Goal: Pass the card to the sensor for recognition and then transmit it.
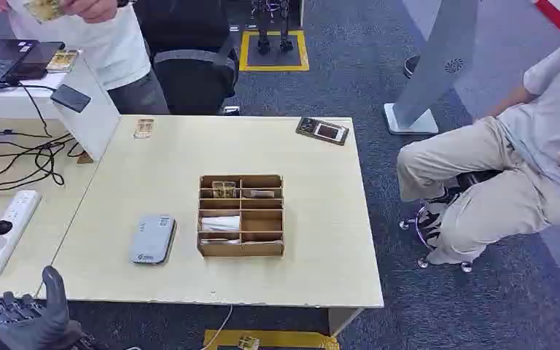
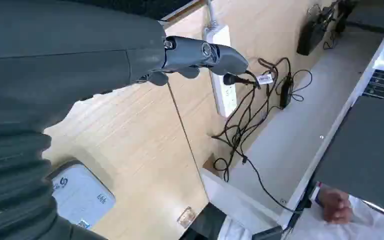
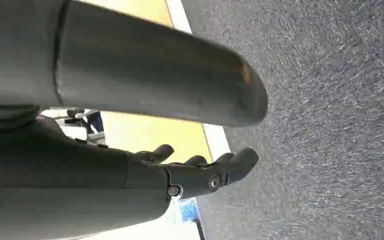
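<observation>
Cards point(image 1: 224, 189) stand in a far compartment of the wooden organizer point(image 1: 241, 215) mid-table; grey sensor point(image 1: 152, 238) lies just beside it, toward the near-left corner; left hand point(image 1: 22, 313) hangs off that corner, fingers spread, holding nothing; right hand point(image 3: 200, 172) hangs over carpet, fingers apart, holding nothing.

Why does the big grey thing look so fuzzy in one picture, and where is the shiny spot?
Right wrist view: the thick grey thumb sits very close to the camera, so it looks soft and blurry, with an orange-brown glint near its tip; the speckled grey carpet looks streaky. Left wrist view: the left hand casts a shadow on the pale wooden table. Head view: even light, fairly sharp.
</observation>
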